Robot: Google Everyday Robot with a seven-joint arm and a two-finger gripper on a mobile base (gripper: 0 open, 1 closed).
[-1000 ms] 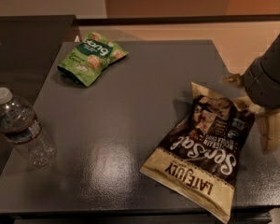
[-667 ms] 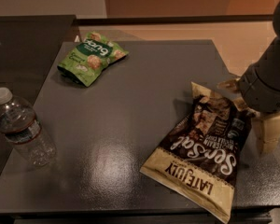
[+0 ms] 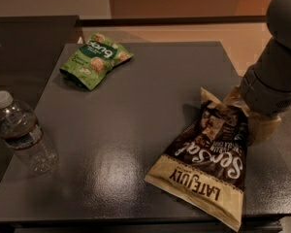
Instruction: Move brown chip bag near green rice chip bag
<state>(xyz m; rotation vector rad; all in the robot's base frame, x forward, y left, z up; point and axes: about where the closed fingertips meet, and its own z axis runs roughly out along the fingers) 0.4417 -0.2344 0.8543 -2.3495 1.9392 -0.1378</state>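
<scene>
The brown chip bag (image 3: 208, 161) lies flat on the right front part of the dark grey table (image 3: 150, 86), its "LATE JULY" end toward the front edge. The green rice chip bag (image 3: 94, 59) lies at the table's far left, well apart from the brown one. My gripper (image 3: 245, 114) is low at the right, over the brown bag's far end. Its cream fingers (image 3: 261, 129) stand apart on either side of that end, and the gripper is open. The grey arm (image 3: 276, 76) rises to the upper right and hides the bag's far right corner.
A clear water bottle (image 3: 22, 135) with a white cap stands at the table's left front edge. A darker surface (image 3: 29, 42) adjoins the table at the far left. The tan floor (image 3: 194, 33) lies beyond the table's far edge.
My gripper has moved left and down onto the far end of the brown bag. That end has been squeezed inward. Neither the green bag nor the bottle has moved.
</scene>
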